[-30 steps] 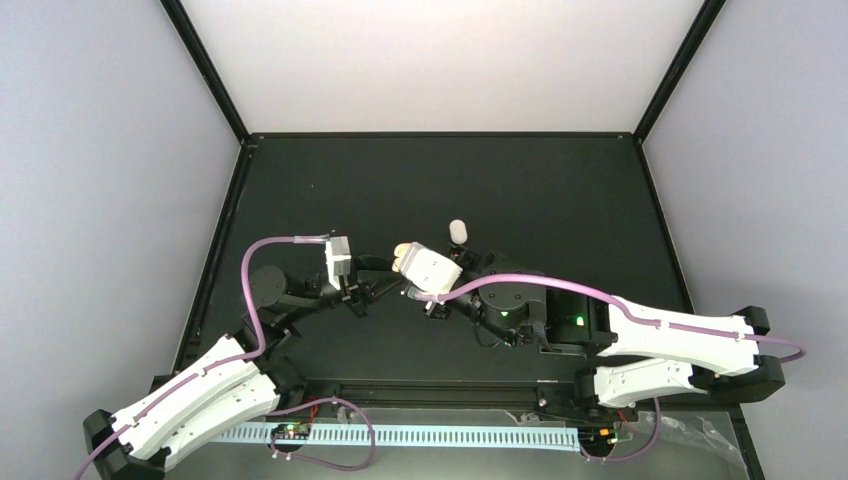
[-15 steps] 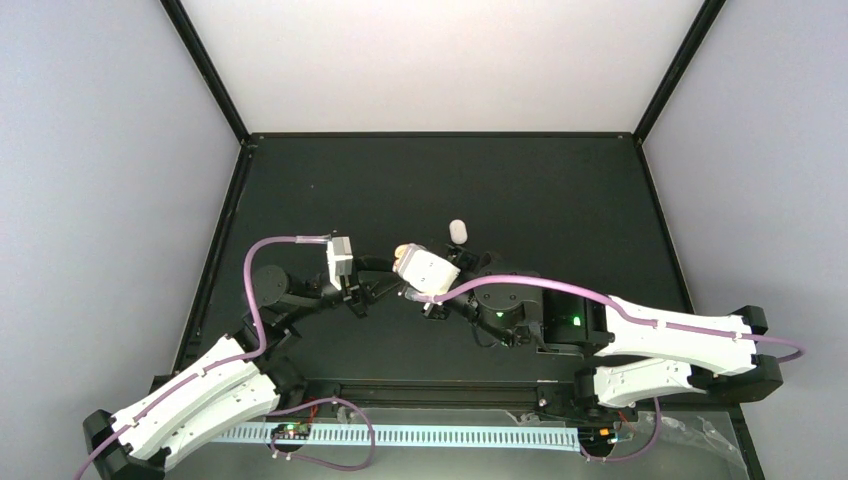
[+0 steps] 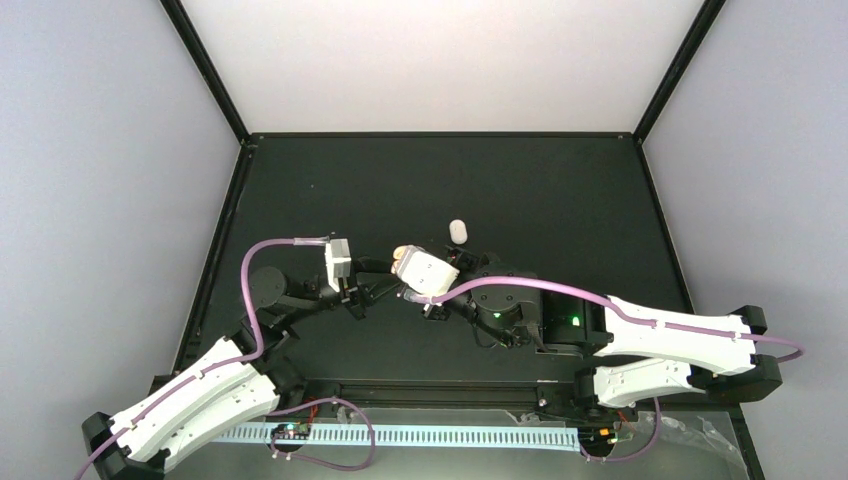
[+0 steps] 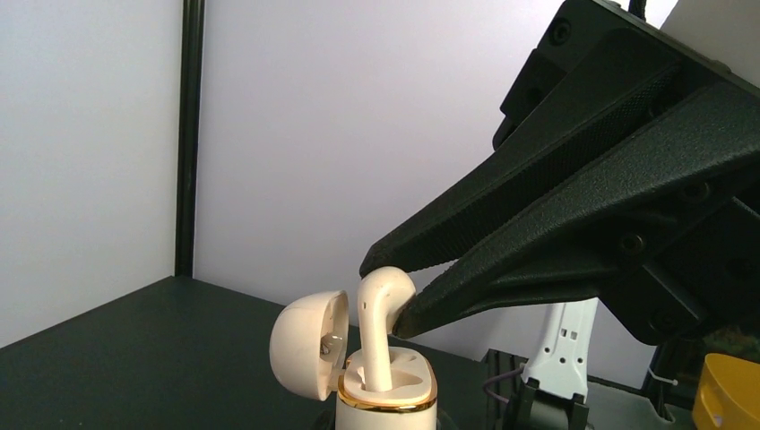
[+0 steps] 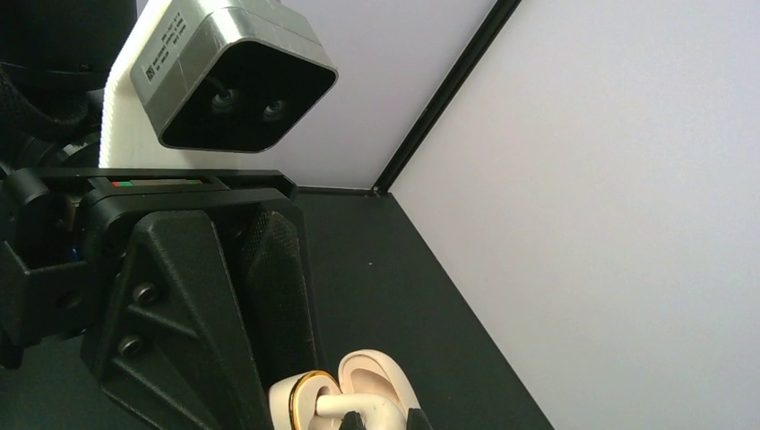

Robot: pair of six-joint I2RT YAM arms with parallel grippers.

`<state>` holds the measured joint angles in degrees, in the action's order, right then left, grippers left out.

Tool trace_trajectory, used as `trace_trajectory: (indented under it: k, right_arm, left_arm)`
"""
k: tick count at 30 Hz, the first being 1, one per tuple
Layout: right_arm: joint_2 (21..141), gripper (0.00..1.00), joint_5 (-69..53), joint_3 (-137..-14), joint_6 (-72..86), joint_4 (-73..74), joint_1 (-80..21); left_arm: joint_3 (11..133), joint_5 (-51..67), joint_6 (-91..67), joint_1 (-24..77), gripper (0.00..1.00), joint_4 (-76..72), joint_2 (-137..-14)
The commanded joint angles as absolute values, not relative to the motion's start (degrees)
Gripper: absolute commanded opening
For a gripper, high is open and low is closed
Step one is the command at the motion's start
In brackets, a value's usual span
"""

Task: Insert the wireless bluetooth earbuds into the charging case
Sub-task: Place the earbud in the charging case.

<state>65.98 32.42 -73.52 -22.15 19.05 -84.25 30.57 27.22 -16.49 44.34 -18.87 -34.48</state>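
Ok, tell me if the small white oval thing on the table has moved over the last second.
No. The white oval thing lies at the same spot, equally far from the table's far edge in the top view.

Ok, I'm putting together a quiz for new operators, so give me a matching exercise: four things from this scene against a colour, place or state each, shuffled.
Things:
1 beige earbud
2 case lid
3 case rim
4 white oval object

States:
A gold
B lying apart on the table
C pinched by the right gripper, stem in the charging case
D swung open

Pairs: 1-C, 2-D, 3-A, 4-B
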Motion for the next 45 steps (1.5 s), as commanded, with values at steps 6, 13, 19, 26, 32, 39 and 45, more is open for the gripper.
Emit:
trace_trajectory:
  k: [6, 13, 19, 26, 32, 39, 45]
  right_arm:
    - [66.76, 0.03, 29.71, -74.64, -21.34, 21.73, -84.72]
    - [67.07, 0.04, 28.21, -75.12, -21.27, 22.33, -84.78]
    - [66.81, 0.09, 26.77, -75.32, -20.79, 22.76, -84.99]
    - [66.61, 0.1, 25.71, -75.54, -20.74, 22.76, -85.08]
    - [67.15, 0.11, 25.0, -76.19, -20.92, 22.85, -85.06]
    - [66.91, 0.15, 24.15, -76.68, -20.1, 22.87, -85.08]
    - [65.57, 0.23, 23.39, -77.44, -18.45, 22.68, -85.08]
  left_arm:
    - [31.27, 26.91, -15.38, 44.65, 0.02, -20.22, -34.27]
    - [31.31, 26.98, -15.12, 44.65, 0.02, -20.03, -34.34]
    - [31.2, 26.72, -15.2, 44.65, 0.02, -20.22, -34.46]
    - [31.11, 26.99, -15.53, 44.65, 0.01, -20.47, -34.62]
    - [31.11, 27.19, -15.74, 44.65, 0.02, -20.58, -34.8]
    - [31.03, 27.12, -15.82, 44.65, 0.02, -20.57, -34.64]
    - [30.94, 27.0, -16.06, 44.65, 0.02, -20.24, -34.28]
